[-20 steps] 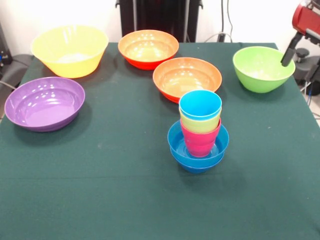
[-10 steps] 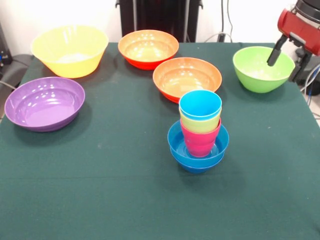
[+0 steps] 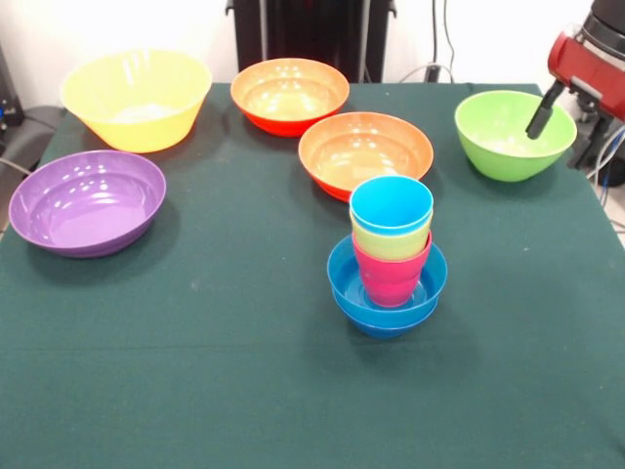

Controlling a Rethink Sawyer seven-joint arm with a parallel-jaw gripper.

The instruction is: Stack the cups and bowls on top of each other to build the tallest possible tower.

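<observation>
Cups and small blue bowls form the tower (image 3: 389,262), which stands a little right of the worktop's (image 3: 195,371) middle, on the green cloth. At its base the two small blue bowls (image 3: 387,295) sit nested, one inside the other. In them stands the red-pink cup (image 3: 391,274), upright; the yellow cup (image 3: 390,241) is nested in that, and the light blue cup (image 3: 392,205) sits in the yellow one as the top piece, mouth up.

Just behind the tower, apart from it, lies an orange bowl (image 3: 365,151). A second orange bowl (image 3: 289,95) rests further back and to the left, close to the first. The lime green bowl (image 3: 513,134) stands alone near the far right corner, well apart from the tower. The large yellow bowl (image 3: 136,98) is at the far left, and the purple bowl (image 3: 87,201) lies in front of it near the left edge. All bowls stand mouth up, and those outside the tower hold nothing.

The pincer (image 3: 540,119) shows as two dark fingers hanging from the red arm (image 3: 581,61) at the upper right, over the lime green bowl's right rim. Both fingers are plain to see, and it is wide open; it holds nothing visible.
</observation>
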